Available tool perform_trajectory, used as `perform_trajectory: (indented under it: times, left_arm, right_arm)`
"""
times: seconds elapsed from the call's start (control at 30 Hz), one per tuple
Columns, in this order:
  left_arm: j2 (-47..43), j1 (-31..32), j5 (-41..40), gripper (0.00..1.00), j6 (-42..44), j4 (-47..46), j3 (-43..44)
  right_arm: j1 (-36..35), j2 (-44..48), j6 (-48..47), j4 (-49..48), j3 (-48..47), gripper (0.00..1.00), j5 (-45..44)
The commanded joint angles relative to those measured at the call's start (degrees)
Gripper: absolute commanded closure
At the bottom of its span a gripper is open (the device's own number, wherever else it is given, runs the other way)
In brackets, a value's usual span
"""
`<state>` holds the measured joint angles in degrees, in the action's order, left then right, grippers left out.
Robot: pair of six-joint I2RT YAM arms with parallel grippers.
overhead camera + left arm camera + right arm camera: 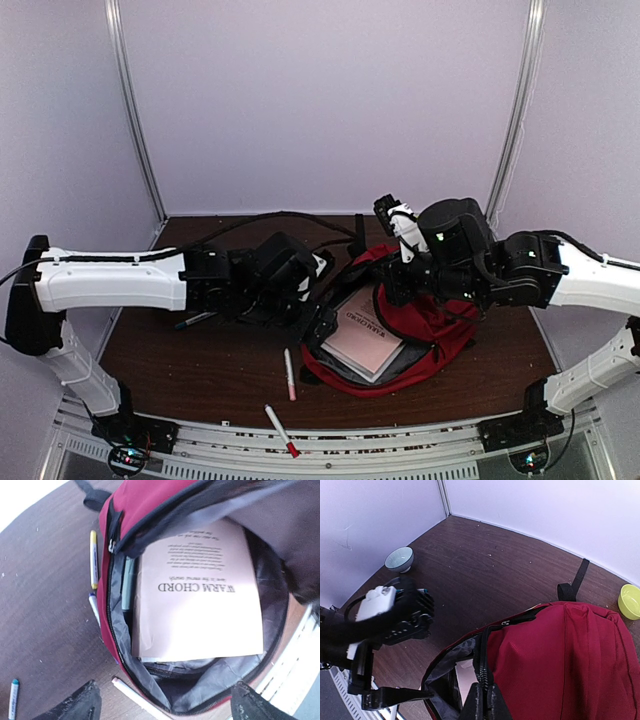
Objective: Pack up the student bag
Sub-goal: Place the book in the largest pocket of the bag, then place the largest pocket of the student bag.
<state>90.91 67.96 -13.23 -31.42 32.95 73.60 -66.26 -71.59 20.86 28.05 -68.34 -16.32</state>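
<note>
The bag (440,330) lies on the table (200,370), right of centre, its mouth gaping. The right end effector (482,697) is clenched on the bag's upper edge, holding it open. The left end effector (165,705) hangs released and empty over the opening. A pink booklet (200,595) reading "WARM CHORD" lies inside. Packing looks midway: next, the left should fetch a marker (289,374) beside the bag.
</note>
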Motion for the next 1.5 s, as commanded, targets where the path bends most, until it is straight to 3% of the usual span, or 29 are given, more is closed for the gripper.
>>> perform_trajectory:
  times: [0.0,0.23,0.8,1.1,1.47]
  left_arm:
    - [-4.4,0.9,-1.3,0.1,5.9,-0.2,-3.0]
    - [-10.5,4.1,3.6,0.11,14.0,-1.1,-7.4]
    - [-11.7,4.2,12.4,0.21,14.9,-1.3,-11.9]
    - [-11.1,4.1,7.7,0.24,5.7,1.4,-17.2]
    - [2.6,4.1,1.9,0.31,-20.6,8.2,-10.6]
  right_arm:
    - [-0.6,0.1,0.1,-2.5,-1.5,1.0,-1.2]
    - [-0.6,-1.2,0.0,-2.7,-1.5,1.0,-0.7]
    - [-0.6,3.0,5.2,-4.2,8.8,1.0,0.9]
    - [-0.5,3.9,5.6,-7.1,12.2,1.0,1.7]
    - [-0.6,3.6,6.0,-7.5,12.1,1.0,1.3]
